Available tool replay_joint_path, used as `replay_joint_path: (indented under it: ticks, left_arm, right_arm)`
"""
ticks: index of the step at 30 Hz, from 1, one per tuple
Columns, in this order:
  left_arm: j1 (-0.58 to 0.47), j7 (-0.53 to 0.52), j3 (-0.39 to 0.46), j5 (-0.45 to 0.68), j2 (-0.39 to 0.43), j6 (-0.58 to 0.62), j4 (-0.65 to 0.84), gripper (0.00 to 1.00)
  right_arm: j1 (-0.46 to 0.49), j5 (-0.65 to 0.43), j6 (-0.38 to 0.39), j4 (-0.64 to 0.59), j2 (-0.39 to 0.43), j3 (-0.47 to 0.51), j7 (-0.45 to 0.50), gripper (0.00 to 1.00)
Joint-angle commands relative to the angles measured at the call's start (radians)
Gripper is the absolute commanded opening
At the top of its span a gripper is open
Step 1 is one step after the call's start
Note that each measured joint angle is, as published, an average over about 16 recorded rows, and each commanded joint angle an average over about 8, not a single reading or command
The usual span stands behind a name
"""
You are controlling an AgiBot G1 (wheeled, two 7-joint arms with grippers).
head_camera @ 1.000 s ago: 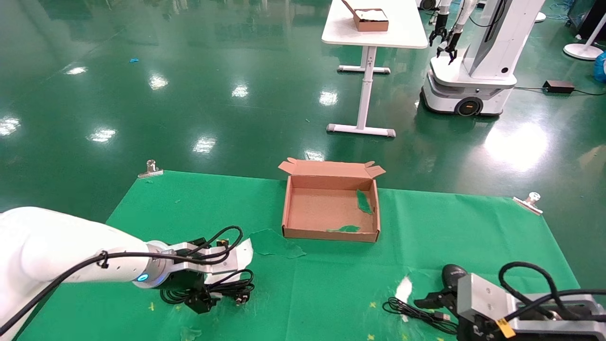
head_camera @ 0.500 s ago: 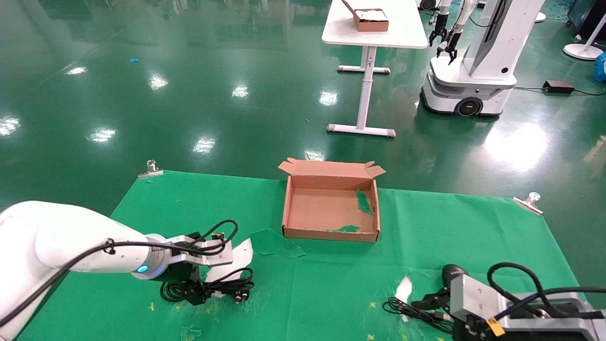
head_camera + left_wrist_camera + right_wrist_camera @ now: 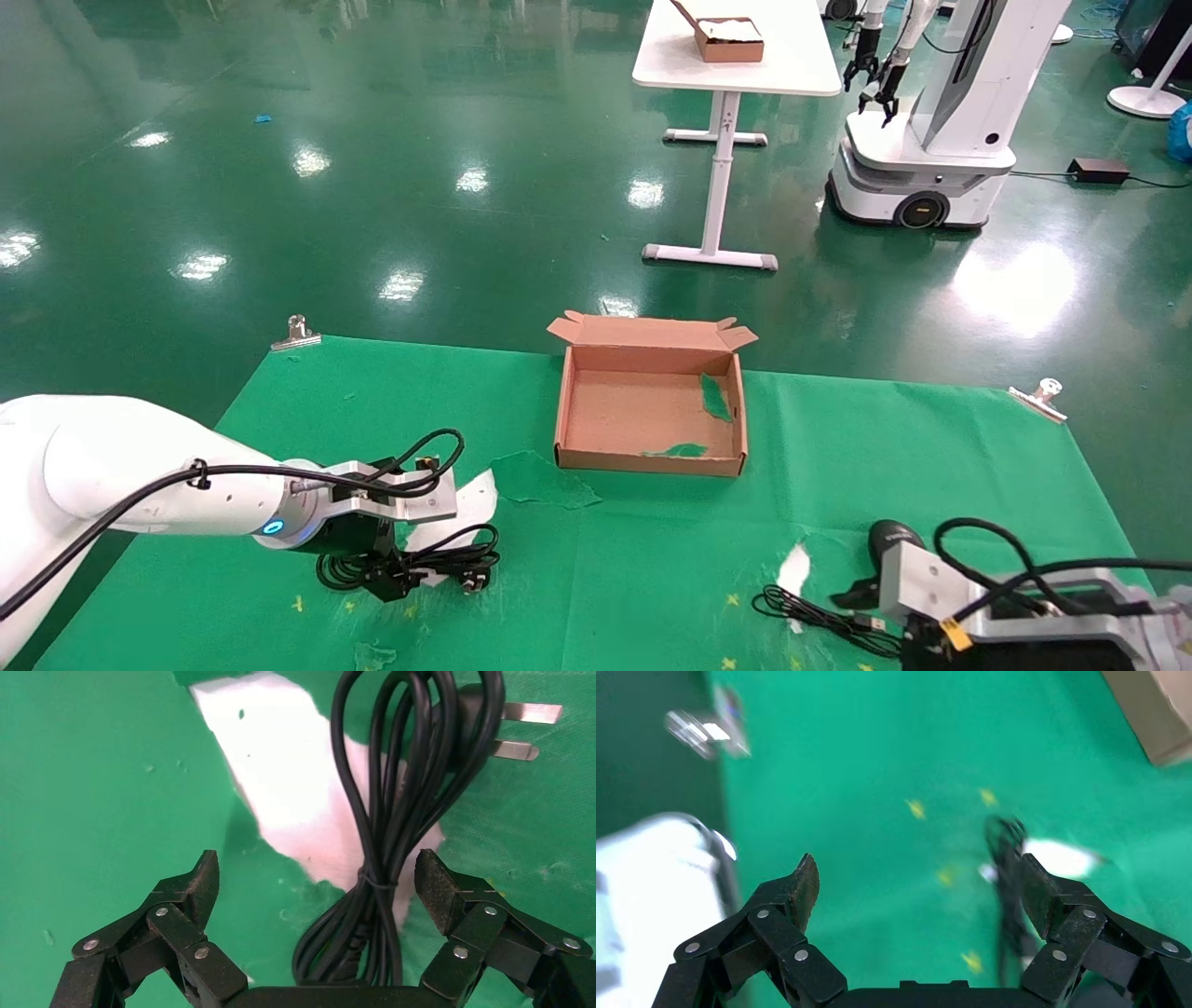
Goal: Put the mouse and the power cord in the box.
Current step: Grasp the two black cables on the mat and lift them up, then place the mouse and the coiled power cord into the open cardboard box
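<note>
Black rubber loops of the power cord point(image 3: 383, 839) lie between the spread fingers of the left gripper point(image 3: 316, 881), low in the left of the head frame, with neither pad touching the bundle yet. A thin tie cinches the loops where the jaws would meet, and the pronged plug point(image 3: 506, 731) trails free beyond them — if the jaws close on only some strands, the bundle could likely sag, swing the heavy plug and snag on the way to the box. A white patch point(image 3: 295, 783) where the green cloth point(image 3: 838, 438) is torn lies right under the cord, and a low finger could probably catch its ragged edge. At the lower right of the head frame the right gripper point(image 3: 916, 881) hangs with fingers spread wide and nothing between them, just beside the mouse point(image 3: 889, 539), whose thin USB cable point(image 3: 819, 615) lies loosely coiled on the cloth — a lifted mouse might drag that cable across a second white tear point(image 3: 794, 567). Mid-frame, the box point(image 3: 652, 461) sits open on the cloth, well apart from both items, green scraps point(image 3: 715, 396) stuck inside; a loose cloth flap point(image 3: 540, 480) lies before its near left corner, roughly on the cord's route. Beyond, across the glossy green floor, a white table point(image 3: 792, 56) carries another brown box point(image 3: 731, 42), beside a second robot point(image 3: 931, 121).
</note>
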Motion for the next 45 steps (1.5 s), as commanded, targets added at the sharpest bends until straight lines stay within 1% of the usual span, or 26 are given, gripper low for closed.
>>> replay_joint_path:
  ticks: [1,6,9,12,16,17,19,20,24,25,27,28,45]
  left_arm:
    - [-0.001,0.004,0.0,-0.001,0.002,-0.002,0.005,1.0]
    - [-0.003,0.01,-0.001,-0.003,0.004,-0.003,0.013,1.0]
    - [-0.004,0.012,-0.001,-0.004,0.005,-0.004,0.016,1.0]
    - [-0.005,0.014,-0.001,-0.005,0.005,-0.004,0.019,1.0]
    - [-0.005,0.015,-0.001,-0.005,0.006,-0.005,0.021,1.0]
    - [-0.005,0.016,-0.001,-0.005,0.006,-0.005,0.022,0.97]
    - [-0.006,0.016,-0.001,-0.005,0.006,-0.005,0.023,0.72]
    - [-0.006,0.017,-0.001,-0.006,0.006,-0.005,0.023,0.59]
    - [-0.006,0.018,-0.001,-0.006,0.007,-0.005,0.025,0.09]
    - [-0.006,0.018,-0.001,-0.006,0.007,-0.006,0.025,0.0]
    - [-0.006,0.018,-0.002,-0.006,0.007,-0.006,0.026,0.0]
    - [-0.006,0.018,-0.002,-0.006,0.007,-0.006,0.026,0.0]
    - [-0.006,0.018,-0.002,-0.007,0.007,-0.006,0.025,0.0]
  right_arm:
    - [0.016,-0.049,0.01,-0.005,-0.008,-0.016,0.003,1.0]
    - [0.092,-0.215,0.04,-0.092,-0.098,-0.082,-0.01,1.0]
    - [0.132,-0.289,0.061,-0.169,-0.157,-0.115,-0.025,1.0]
    - [0.164,-0.333,0.084,-0.254,-0.21,-0.135,-0.047,1.0]
    - [0.2,-0.357,0.109,-0.363,-0.272,-0.148,-0.088,1.0]
    - [0.208,-0.361,0.114,-0.388,-0.286,-0.151,-0.1,1.0]
    - [0.222,-0.366,0.123,-0.431,-0.31,-0.155,-0.119,0.99]
    - [0.229,-0.37,0.126,-0.451,-0.321,-0.157,-0.128,0.91]
    - [0.251,-0.379,0.136,-0.511,-0.352,-0.162,-0.152,0.41]
    - [0.254,-0.38,0.137,-0.518,-0.356,-0.163,-0.154,0.29]
    - [0.258,-0.381,0.138,-0.529,-0.362,-0.164,-0.157,0.05]
    - [0.259,-0.38,0.138,-0.53,-0.362,-0.164,-0.157,0.0]
    - [0.247,-0.373,0.133,-0.499,-0.345,-0.16,-0.147,0.0]
